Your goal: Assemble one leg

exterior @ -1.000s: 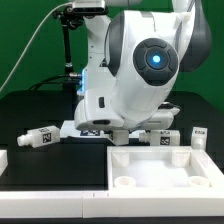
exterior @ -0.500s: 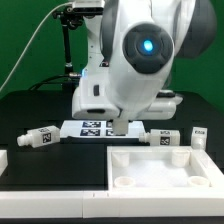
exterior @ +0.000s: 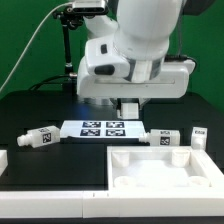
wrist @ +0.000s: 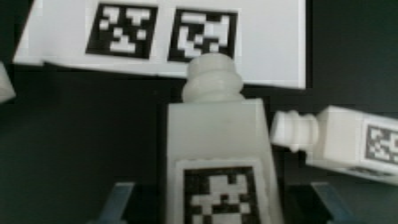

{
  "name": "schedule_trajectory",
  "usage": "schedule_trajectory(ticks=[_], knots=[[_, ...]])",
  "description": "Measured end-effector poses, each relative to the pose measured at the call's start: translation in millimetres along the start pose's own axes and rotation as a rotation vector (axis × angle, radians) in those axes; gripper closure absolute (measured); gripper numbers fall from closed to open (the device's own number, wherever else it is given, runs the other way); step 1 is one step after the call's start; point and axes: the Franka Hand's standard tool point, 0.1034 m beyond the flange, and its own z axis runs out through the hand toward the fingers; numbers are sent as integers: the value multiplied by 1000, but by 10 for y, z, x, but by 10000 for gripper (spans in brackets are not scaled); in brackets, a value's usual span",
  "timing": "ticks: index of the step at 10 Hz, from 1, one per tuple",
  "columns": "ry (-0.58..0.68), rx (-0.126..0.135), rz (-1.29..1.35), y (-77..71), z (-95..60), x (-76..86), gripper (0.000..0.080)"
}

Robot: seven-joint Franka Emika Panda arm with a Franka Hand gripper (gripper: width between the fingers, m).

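Observation:
In the wrist view a white leg (wrist: 221, 150) with a black-and-white tag lies lengthwise between my two dark fingers (wrist: 121, 198). Its rounded tip points at the marker board (wrist: 107, 45). My gripper (wrist: 224, 192) is closed and holds the leg. In the exterior view the gripper (exterior: 131, 106) hangs just behind the marker board (exterior: 100, 128), and the leg (exterior: 131, 113) shows white beneath it. The leg is off the table.
Another leg (wrist: 352, 142) lies close beside the gripper. In the exterior view loose legs lie at the left (exterior: 38, 137) and at the right (exterior: 160, 137) (exterior: 198, 135). The large white tray-shaped part (exterior: 165, 168) fills the front right.
The arm has swung and its big joint has risen out of view. The hand now faces the exterior camera and sits a little further to that view's right, behind the marker board.

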Motion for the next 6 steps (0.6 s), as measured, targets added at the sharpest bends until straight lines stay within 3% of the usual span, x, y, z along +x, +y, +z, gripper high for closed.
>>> schedule_trajectory(ticks=[1, 2, 3, 4, 6], knots=[[97, 5, -21, -153, -195, 115, 515], [171, 19, -36, -292, -501, 232, 515], [300, 21, -53, -385, -804, 471, 515], [411, 20, -69, -394, -929, 596, 515], [545, 18, -64, -370, -875, 573, 515]])
